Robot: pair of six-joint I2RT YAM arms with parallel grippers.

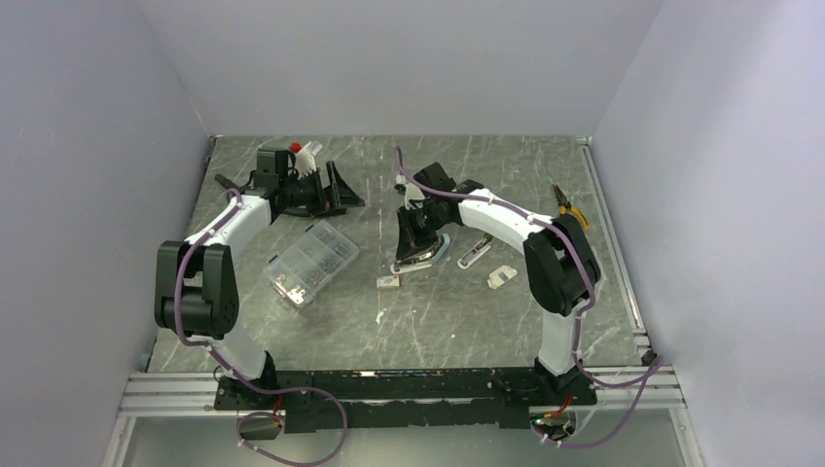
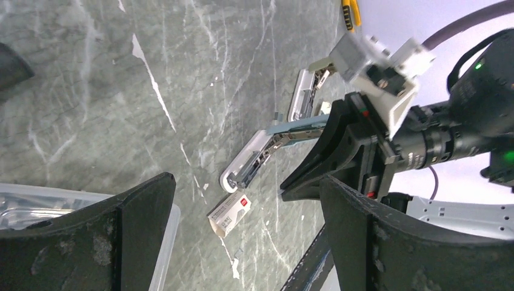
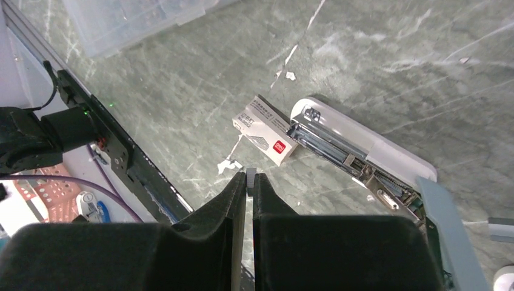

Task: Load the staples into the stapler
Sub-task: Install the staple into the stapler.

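Observation:
The staples, a small white box with a red mark, lie on the table just left of the white stapler, which lies opened with its metal channel showing. The box also shows in the right wrist view and the left wrist view. My right gripper hovers over the stapler, shut on a thin grey strip that sticks out between the tips. My left gripper is open and empty at the back left, far from the box.
A clear plastic compartment case lies left of the box. A second stapler and a small white piece lie to the right. Yellow-handled pliers are at the far right. A small red-and-white object is at the back left.

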